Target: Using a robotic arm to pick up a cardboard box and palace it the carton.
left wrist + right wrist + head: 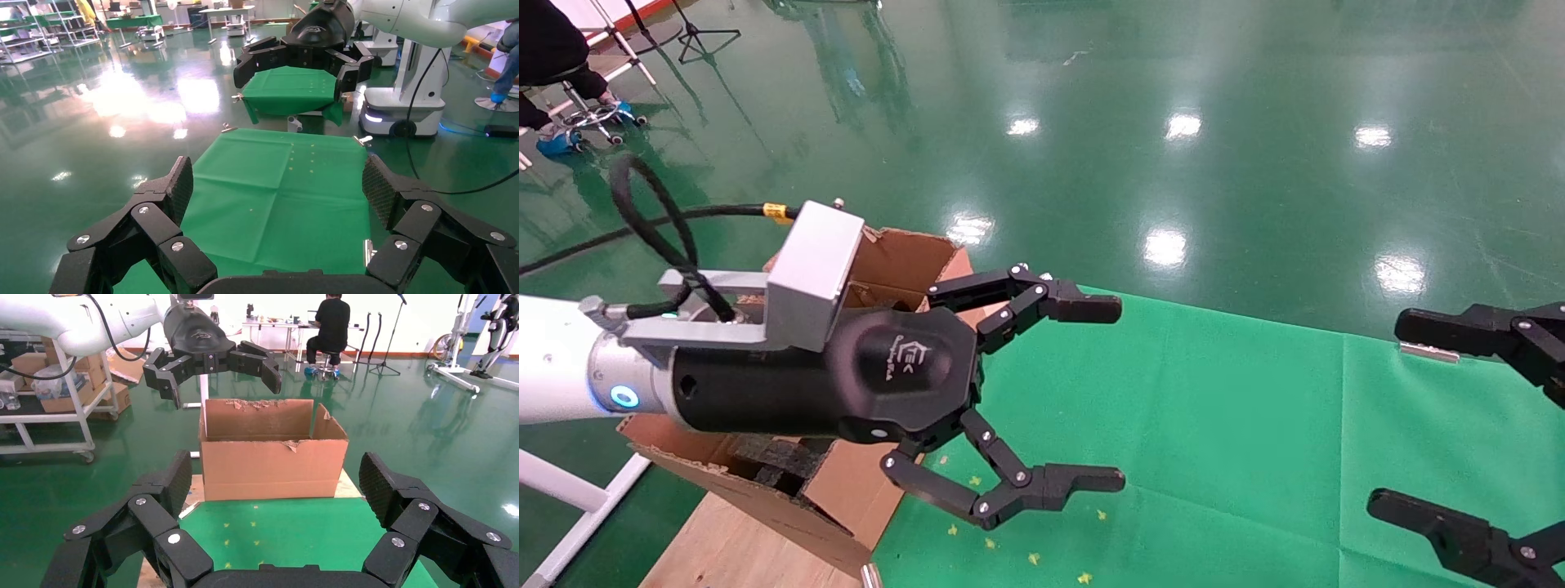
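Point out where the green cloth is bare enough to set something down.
Bare: the green cloth between the open left end effector and the open right end effector. Crowded: the robot's left edge, where the carton stands beneath the left end effector.

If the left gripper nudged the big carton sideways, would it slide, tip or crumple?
The carton would probably slide rather than tip: it sits broad and low on the table's wooden edge. Its ragged flaps would likely bend first. The open left gripper hovers beside it.

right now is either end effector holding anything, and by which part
Nothing is held. The left end effector is open and empty beside the carton; the right end effector is open and empty too.
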### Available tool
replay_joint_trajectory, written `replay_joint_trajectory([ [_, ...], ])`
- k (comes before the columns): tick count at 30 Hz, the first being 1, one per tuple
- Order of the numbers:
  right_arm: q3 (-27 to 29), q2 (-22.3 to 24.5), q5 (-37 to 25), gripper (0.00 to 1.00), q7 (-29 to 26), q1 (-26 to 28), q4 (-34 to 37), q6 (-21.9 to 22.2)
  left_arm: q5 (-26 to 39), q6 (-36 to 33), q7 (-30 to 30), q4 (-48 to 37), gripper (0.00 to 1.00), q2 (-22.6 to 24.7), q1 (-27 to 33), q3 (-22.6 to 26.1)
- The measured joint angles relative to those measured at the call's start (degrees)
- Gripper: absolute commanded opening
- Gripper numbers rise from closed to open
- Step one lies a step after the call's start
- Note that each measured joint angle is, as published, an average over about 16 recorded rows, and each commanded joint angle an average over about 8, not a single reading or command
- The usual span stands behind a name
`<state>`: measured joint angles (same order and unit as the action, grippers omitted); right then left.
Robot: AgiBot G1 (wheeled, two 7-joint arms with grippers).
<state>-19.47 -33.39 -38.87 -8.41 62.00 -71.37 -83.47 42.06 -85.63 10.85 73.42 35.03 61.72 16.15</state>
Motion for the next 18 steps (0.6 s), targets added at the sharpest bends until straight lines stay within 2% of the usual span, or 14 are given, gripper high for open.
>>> replay_joint_trajectory([
  [18,0.0,0.0,0.0,1.00,0.0,0.0,0.0,0.0,0.0,0.0,0.0,0.0,1.00,0.0,0.0,0.0],
])
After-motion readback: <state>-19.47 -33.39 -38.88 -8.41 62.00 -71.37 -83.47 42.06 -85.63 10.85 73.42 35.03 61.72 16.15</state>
